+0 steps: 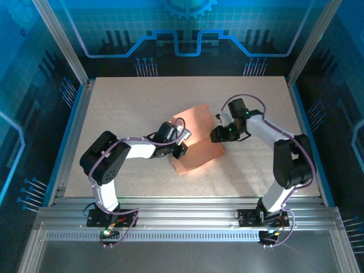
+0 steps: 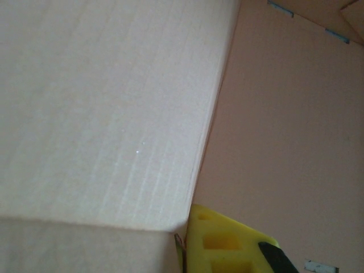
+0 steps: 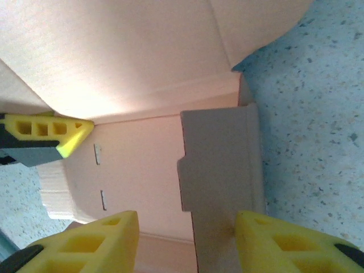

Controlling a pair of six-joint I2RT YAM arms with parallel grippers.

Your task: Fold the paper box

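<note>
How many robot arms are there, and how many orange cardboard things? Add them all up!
Robot arms: 2, the left arm and the right arm
Orange cardboard: 1, the paper box
Total: 3

- Overhead: left gripper (image 1: 182, 149) tips too small to make out against the paper box (image 1: 199, 142).
- Left wrist: box blurry, spilling past every edge; yellow finger (image 2: 227, 247) clipped at the bottom.
- Right wrist: right gripper (image 3: 187, 244) fingers (image 3: 96, 244) cut off below.

Setting: robotics lab enclosure. Evidence: speckled table (image 1: 131, 108), slotted aluminium rails (image 1: 187, 220) along the near edge, blue circuit-pattern wall panels (image 1: 239, 28).
</note>
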